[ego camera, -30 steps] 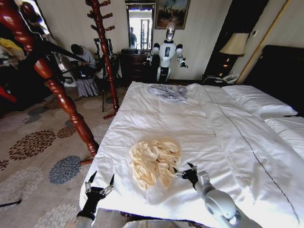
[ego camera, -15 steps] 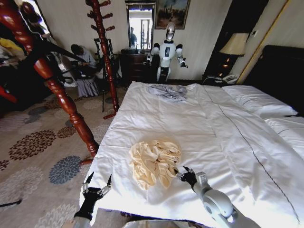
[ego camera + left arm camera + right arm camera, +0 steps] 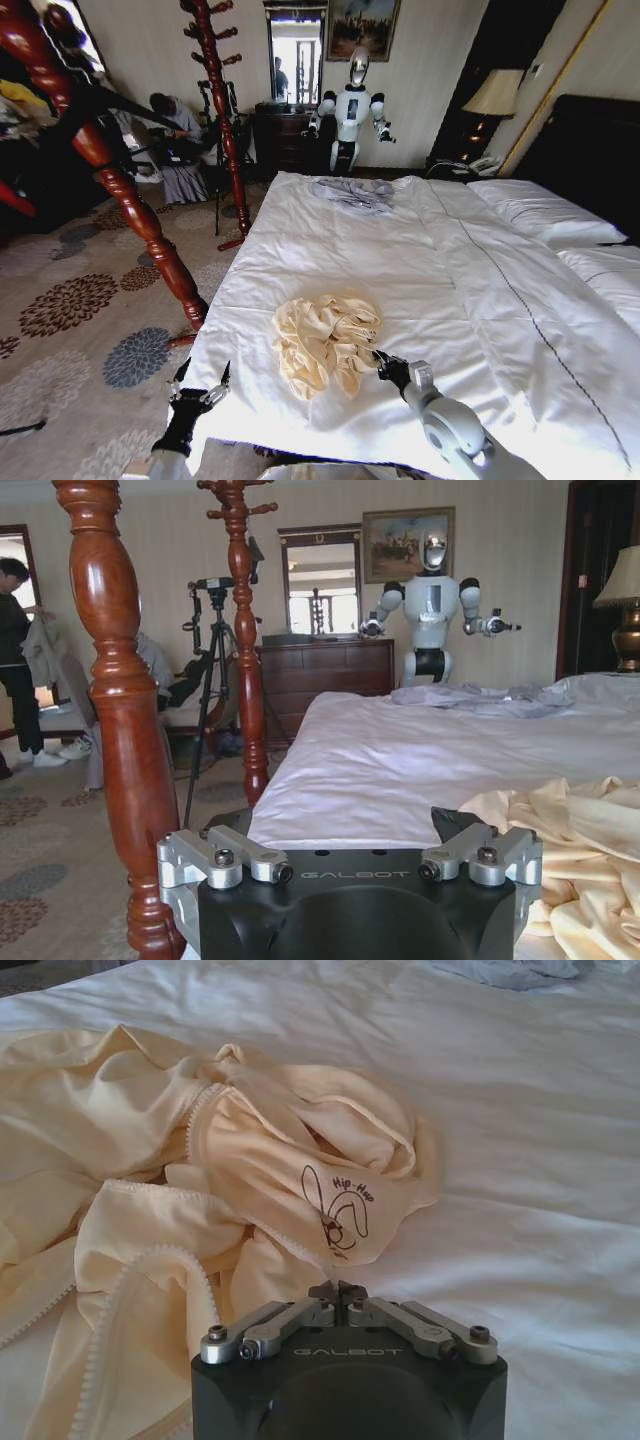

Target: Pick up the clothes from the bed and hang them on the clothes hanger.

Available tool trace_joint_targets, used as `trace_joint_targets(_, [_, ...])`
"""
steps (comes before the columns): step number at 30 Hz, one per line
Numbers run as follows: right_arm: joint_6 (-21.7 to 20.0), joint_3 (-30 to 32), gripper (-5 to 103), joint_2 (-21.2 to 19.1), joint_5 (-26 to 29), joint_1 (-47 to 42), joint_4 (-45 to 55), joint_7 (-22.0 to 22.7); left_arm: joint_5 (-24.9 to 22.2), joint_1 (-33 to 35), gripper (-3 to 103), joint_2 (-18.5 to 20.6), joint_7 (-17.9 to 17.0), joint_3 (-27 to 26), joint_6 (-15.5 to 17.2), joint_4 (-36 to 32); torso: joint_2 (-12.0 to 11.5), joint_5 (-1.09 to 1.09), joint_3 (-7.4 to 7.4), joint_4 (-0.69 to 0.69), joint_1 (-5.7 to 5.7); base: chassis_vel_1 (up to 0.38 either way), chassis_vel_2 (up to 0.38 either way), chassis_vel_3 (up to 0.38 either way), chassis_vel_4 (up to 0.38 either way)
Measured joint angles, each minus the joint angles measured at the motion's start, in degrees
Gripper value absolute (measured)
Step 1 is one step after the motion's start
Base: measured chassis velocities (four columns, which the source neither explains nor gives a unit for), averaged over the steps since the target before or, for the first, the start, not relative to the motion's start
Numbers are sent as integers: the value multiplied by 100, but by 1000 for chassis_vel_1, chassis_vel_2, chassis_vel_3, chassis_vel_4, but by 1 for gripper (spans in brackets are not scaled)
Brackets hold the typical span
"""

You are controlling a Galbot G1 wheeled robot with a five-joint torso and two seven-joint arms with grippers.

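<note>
The crumpled pale cream-yellow garment of thin fabric [image 3: 327, 343] is seen lying on the white-duveted bed [image 3: 420, 270] near its foot edge, with the right gripper [image 3: 386, 366] set at the heap's 4 o'clock edge, its fingers pressed together and nothing visibly pinched between them. The left gripper [image 3: 199, 384] is held with fingers spread at about 8 o'clock of the garment, off the bed's corner beside the reddish-brown turned wooden post [image 3: 110, 170]. A closed approach could merely push the loose folds aside, or duvet cloth could be caught along with the garment.
</note>
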Motion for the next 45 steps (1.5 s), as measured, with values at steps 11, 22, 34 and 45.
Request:
trace_joint_targets(11, [136, 1375, 0, 120, 264, -950, 554, 80, -20, -22, 100, 10, 0, 92, 12, 9, 0, 0, -1, -1, -1, 0, 0, 0, 0])
trace_joint_targets(22, [231, 1700, 16, 117, -129, -1417, 598, -202, 31, -63, 100, 41, -4, 247, 33, 54, 1, 1, -1, 0, -1, 0, 0, 0, 0])
trace_joint_targets(34, [511, 1738, 54, 131, -218, -1639, 1044, -559, 58, -89, 100, 57, -25, 233, 65, 26, 0, 0, 0, -1, -1, 0, 0, 0, 0])
trace_joint_targets(45, [335, 1313, 91, 96, 1183, -366, 839, -455, 144, -52, 100, 35, -51, 209, 90, 26, 0, 0, 0, 2, 1, 0, 0, 0, 0])
